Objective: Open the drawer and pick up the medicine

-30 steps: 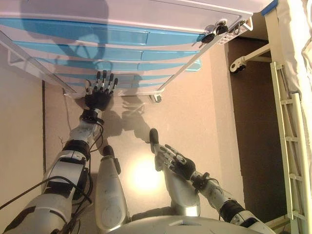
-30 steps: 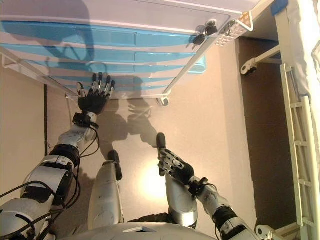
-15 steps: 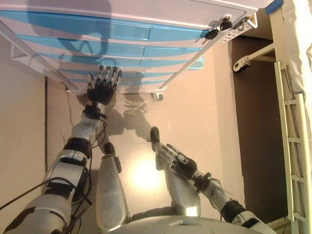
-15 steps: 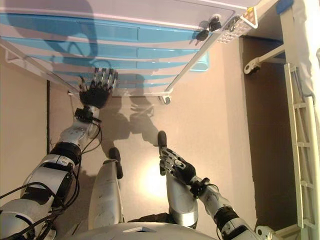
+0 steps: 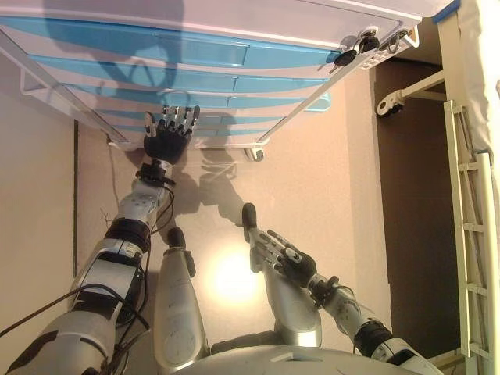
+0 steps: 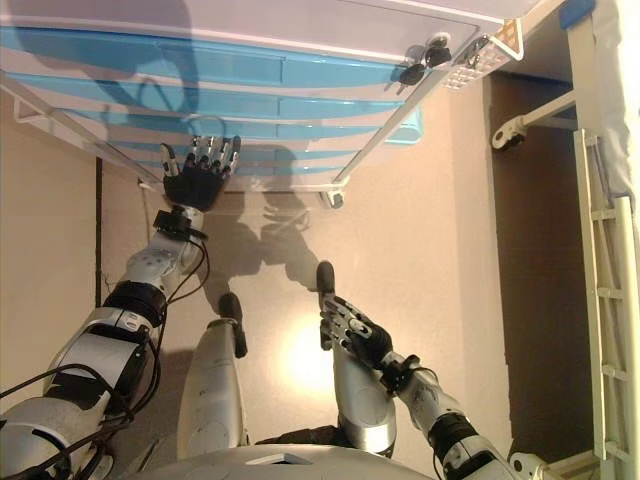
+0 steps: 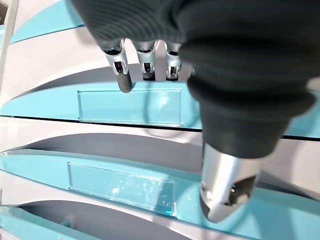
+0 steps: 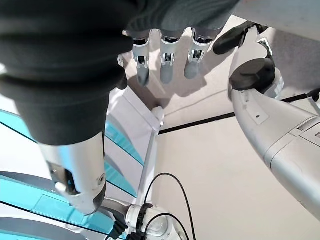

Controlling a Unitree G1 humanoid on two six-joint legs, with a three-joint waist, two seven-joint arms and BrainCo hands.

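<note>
Okay, left hand (image 5: 169,137) is up at the drawer cabinet (image 5: 234,31), fingers spread and straight, tips just short of a teal drawer front (image 7: 130,106), nothing held. It looks lined up to hook a lip and pull. All drawers look closed, so the medicine isn't in view, presumably inside one. Right hand (image 5: 283,258) hangs at thigh height, well back from the cabinet, fingers loosely extended, idle. Vs 1 s ago: left hand has climbed higher along the fronts and shifted a bit toward the right hand; right hand hasn't budged. Bed frame (image 5: 467,234) sits off beyond the right hand.
</note>
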